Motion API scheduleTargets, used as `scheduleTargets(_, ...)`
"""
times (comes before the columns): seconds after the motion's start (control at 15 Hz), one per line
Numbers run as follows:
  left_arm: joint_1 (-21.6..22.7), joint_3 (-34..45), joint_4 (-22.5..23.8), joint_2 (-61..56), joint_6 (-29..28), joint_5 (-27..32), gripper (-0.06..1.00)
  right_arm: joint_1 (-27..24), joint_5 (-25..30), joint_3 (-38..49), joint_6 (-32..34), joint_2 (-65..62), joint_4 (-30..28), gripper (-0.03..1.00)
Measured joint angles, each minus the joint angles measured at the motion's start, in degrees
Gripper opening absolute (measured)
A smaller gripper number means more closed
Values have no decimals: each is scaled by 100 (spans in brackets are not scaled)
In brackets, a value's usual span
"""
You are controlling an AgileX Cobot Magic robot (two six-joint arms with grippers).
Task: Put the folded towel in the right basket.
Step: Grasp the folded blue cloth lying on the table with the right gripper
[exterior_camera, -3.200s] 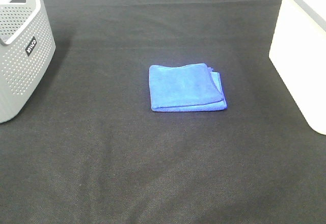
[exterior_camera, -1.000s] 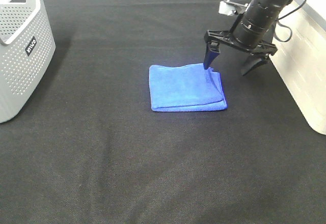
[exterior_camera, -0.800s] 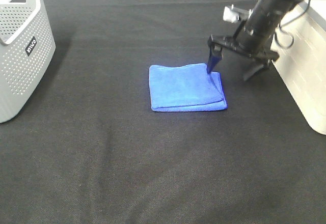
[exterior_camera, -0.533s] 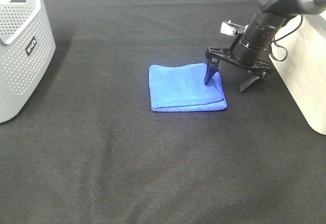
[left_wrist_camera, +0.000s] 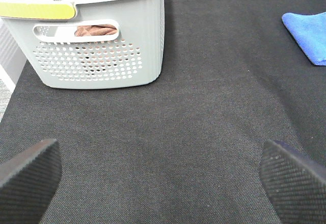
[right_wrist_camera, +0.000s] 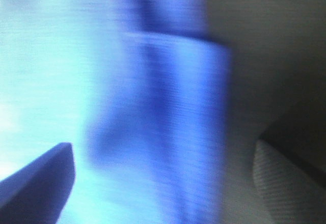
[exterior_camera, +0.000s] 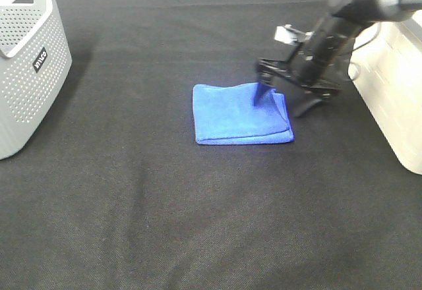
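The folded blue towel [exterior_camera: 241,113] lies flat on the black cloth at mid-table. My right gripper [exterior_camera: 283,100] is open and low over the towel's far right edge. One finger rests on the towel and the other stands on the cloth beside it. The right wrist view is blurred: the towel [right_wrist_camera: 76,81] fills its left side between the open fingertips [right_wrist_camera: 35,183]. The white right basket [exterior_camera: 389,72] stands at the right edge. My left gripper [left_wrist_camera: 160,183] is open and empty, far from the towel, whose corner [left_wrist_camera: 308,38] shows in the left wrist view.
A grey perforated basket [exterior_camera: 26,59] stands at the far left; in the left wrist view [left_wrist_camera: 102,46] it holds some brown cloth. Black cloth [exterior_camera: 198,224] covers the whole table.
My right arm came in from the upper right, came down to the towel's far right edge and shifted a little left. The towel's far right corner looks slightly ruffled.
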Motion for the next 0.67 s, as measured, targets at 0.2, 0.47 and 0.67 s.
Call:
scheduleTargets(0.2, 0, 0, 0, 0, 0, 0, 99, 332, -109, -29, -126, 143, 636, 82)
scheduleTargets(0.47, 0, 0, 0, 0, 0, 0, 99, 561, -235, -109, -160, 275, 791, 44)
scheduleTargets(0.67, 0, 0, 0, 0, 0, 0, 99, 573, -34, -304, -241, 327, 745, 22)
